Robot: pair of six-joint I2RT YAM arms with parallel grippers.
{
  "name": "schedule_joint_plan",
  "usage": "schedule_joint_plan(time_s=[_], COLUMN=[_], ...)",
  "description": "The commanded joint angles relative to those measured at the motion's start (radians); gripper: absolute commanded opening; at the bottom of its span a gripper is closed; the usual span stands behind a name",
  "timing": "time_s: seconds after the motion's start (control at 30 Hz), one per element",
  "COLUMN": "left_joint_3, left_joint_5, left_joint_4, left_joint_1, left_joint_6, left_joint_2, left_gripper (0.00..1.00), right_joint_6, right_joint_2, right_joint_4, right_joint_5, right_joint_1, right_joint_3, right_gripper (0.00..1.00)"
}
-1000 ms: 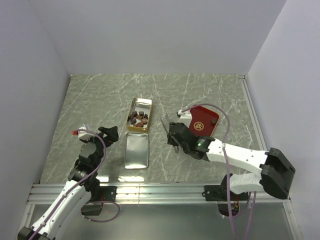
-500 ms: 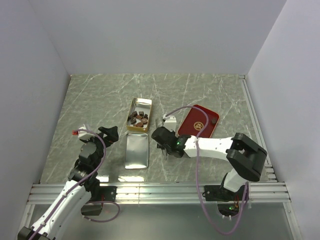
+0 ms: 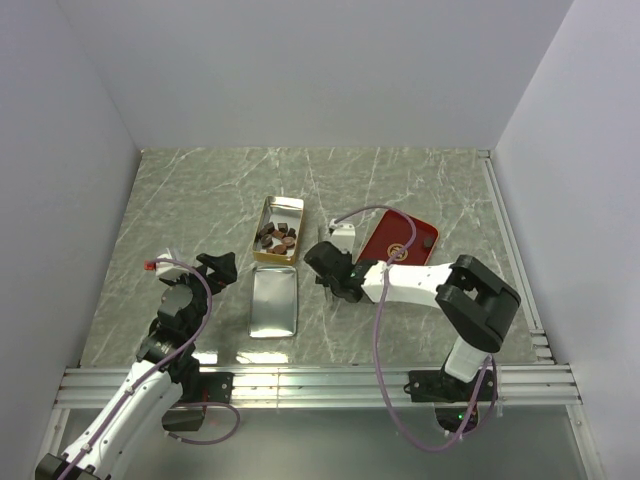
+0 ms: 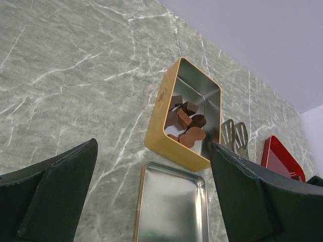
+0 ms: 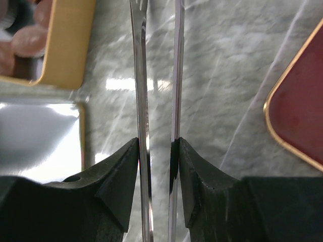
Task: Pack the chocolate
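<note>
– Black jaws come first, nearest us: the left gripper (image 3: pixel 222 268) is held well above the bench (image 3: pixel 190 195), jaws wide, nothing in them.

– And beside it?

– To its right, apart from it, the silver lid (image 3: pixel 273 302) lies flat, hollow side up, just short of the near end of the gold tin (image 4: pixel 174 148).

– The other arm?

– The right gripper (image 5: pixel 157 151) sits right of the lid, its jaws narrowed onto a pair of steel tongs (image 4: pixel 241 138). I see nothing between the blades.

– Where is the chocolate?

– The chocolate (image 4: pixel 185 121) is heaped in the near half of the tin, brown and reddish chunks touching one another. The far half shows bare metal.

– Which way from the tongs?

– Left of them. The tong tips stand just outside the tin's right long wall, level with the pile. The tin's long axis runs near to far and the tongs lie roughly along it, so any reach into the pile goes sideways over that wall. Both arms are about equally near.

– And further off?

– The red tray (image 3: pixel 412 230), right of the tin and partly behind the right arm. A dark speck (image 3: pixel 427 241) sits at its far corner, too small to name.

– So what comes next?

– My guess is a chocolate, picked up with the tongs. They are already beside the tin, in the right arm's jaws.
</note>
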Motion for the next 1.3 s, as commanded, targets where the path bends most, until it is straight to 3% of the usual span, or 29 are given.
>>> schedule_joint_plan(time_s=[0.0, 0.2, 0.6, 0.83, 1.1, 1.17, 1.27], left_joint_3=[-0.009, -0.013, -0.027, -0.036, -0.038, -0.033, -0.021], left_joint_5=[-0.002, -0.002, 0.010, 0.013, 0.007, 0.003, -0.002], left_joint_4=[0.033, 0.035, 0.032, 0.041, 0.056, 0.063, 0.075], left_joint_1=[-0.003, -0.003, -0.003, -0.003, -0.003, -0.003, -0.003], left_joint_6=[-0.011, -0.012, -0.018, -0.018, -0.014, -0.011, -0.003], left_joint_2=[-0.012, -0.015, -0.051, -0.066, -0.051, -0.034, 0.014], left_gripper=[1.00, 0.99, 1.00, 1.00, 1.00, 0.99, 0.98], right_joint_6=[-0.021, -0.073, -0.104, -0.145, -0.192, -0.211, -0.240], right_joint_2=[0.000, 0.032, 0.130, 0.131, 0.075, 0.027, -0.020], right_joint_4=[0.074, 0.106, 0.106, 0.100, 0.106, 0.132, 0.118], right_joint_5=[0.002, -0.110, -0.159, -0.199, -0.227, -0.239, -0.236], right_joint_1=[-0.044, -0.117, -0.190, -0.193, -0.195, -0.192, -0.192], right_joint_3=[0.031, 0.055, 0.107, 0.117, 0.069, 0.052, 0.037], right_gripper=[0.43, 0.44, 0.47, 0.63, 0.68, 0.75, 0.77])
